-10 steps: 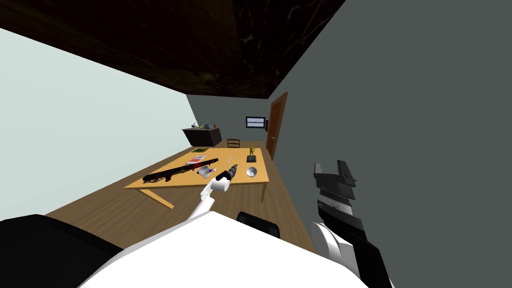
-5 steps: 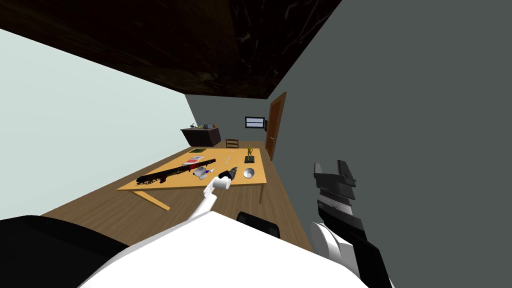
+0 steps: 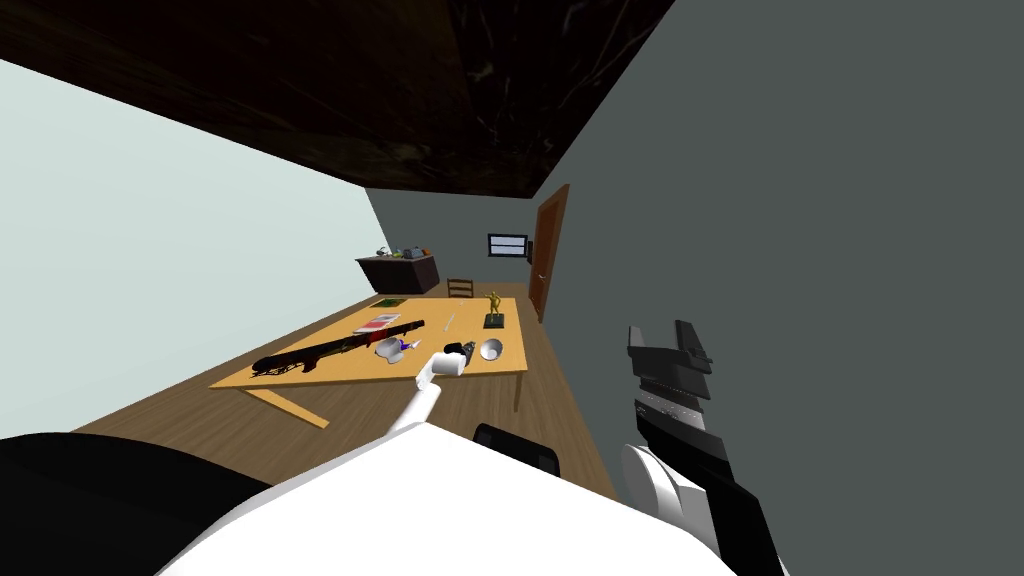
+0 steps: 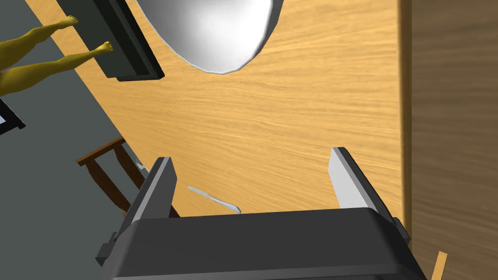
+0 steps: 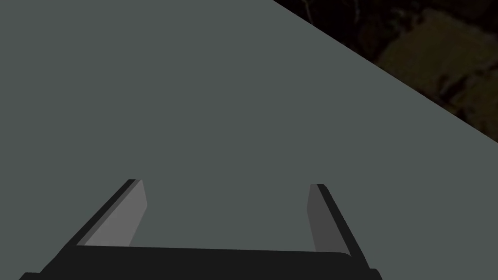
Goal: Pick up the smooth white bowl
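Note:
A smooth white bowl (image 3: 491, 349) sits on the wooden table (image 3: 340, 371) near its right front corner. In the left wrist view the bowl (image 4: 214, 31) lies ahead of my left gripper (image 4: 253, 158), which is open and apart from it, with bare tabletop between its fingers. In the head view my left gripper (image 3: 467, 349) hovers over the table just left of the bowl. My right gripper (image 3: 665, 335) stands open and raised at the right, close to the grey wall; it (image 5: 226, 187) holds nothing.
A yellow figurine on a dark base (image 3: 493, 312) stands behind the bowl. A long dark object (image 3: 335, 347), a second white dish (image 3: 388, 349), papers and a knife (image 4: 214, 199) lie on the table. A chair (image 3: 460, 288), dark cabinet (image 3: 398, 272) and door (image 3: 548, 250) are beyond.
I have moved closer to the table, which has shifted left and down in the head view. My left gripper has closed in on the bowl; the right arm is unmoved.

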Available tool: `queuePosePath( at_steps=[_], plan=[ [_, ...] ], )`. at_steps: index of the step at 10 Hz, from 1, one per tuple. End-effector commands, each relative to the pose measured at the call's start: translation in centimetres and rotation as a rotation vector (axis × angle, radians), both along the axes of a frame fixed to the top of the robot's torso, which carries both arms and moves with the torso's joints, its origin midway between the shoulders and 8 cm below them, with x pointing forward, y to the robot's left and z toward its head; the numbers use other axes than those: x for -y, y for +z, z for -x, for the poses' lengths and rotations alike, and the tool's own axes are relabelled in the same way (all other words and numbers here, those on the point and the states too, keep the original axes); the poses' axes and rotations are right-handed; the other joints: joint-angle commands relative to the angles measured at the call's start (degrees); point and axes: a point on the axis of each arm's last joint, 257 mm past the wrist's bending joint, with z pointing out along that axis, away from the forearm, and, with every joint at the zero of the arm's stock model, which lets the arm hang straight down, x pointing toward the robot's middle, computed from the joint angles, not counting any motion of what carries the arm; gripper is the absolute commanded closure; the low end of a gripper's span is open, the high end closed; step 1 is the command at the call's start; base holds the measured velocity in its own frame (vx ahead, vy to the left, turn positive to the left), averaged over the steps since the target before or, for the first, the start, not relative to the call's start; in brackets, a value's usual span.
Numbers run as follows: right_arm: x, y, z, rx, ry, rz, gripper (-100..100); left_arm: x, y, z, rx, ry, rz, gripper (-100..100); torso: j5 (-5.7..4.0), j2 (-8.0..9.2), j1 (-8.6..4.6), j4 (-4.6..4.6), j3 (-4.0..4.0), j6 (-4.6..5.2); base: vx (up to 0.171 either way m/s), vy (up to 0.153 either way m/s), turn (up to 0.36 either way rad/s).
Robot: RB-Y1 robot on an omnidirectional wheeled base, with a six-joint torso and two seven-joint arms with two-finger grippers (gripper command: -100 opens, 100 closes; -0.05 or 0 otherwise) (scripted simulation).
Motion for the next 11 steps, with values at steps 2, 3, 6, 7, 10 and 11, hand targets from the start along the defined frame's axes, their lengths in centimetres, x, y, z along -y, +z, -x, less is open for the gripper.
queuePosePath(
  at_steps=[2, 3, 6, 7, 10, 11],
  plan=[
    [0.0, 0.0, 0.0, 0.0, 0.0, 0.0, 0, 2.3, -2.8, 1.6, -0.097, 0.006, 0.044, -100, 0.0, -0.08, 0.03, -0.02, -0.05, 0.0, 0.116, -0.054, -0.015],
    [0.0, 0.0, 0.0, 0.0, 0.0, 0.0, 0, 2.3, -2.8, 1.6, -0.097, 0.006, 0.044, -100, 0.02, -0.08, 0.1, -0.02, -0.05, -0.01, 0.066, -0.023, -0.001],
    [0.0, 0.0, 0.0, 0.0, 0.0, 0.0, 0, 5.9, -5.3, 3.5, -0.179, 0.006, 0.111, -100, 0.05, 0.11, 0.24, 0.02, 0.06, -0.01, 0.065, -0.01, -0.014],
    [0.0, 0.0, 0.0, 0.0, 0.0, 0.0, 0, 5.2, -4.7, 2.9, -0.162, 0.006, 0.097, -100, 0.05, 0.06, 0.25, 0.01, 0.03, -0.01, 0.038, -0.002, -0.004],
    [0.0, 0.0, 0.0, 0.0, 0.0, 0.0, 0, 5.5, -5.8, 3.0, -0.164, 0.006, 0.099, -100, 0.06, 0.27, 0.33, 0.06, 0.15, -0.02, 0.022, 0.005, -0.001],
    [0.0, 0.0, 0.0, 0.0, 0.0, 0.0, 0, 5.6, -6.2, 3.1, -0.163, 0.006, 0.1, -100, 0.06, 0.24, 0.35, 0.05, 0.13, -0.02, 0.038, 0.01, -0.002]
  ],
)
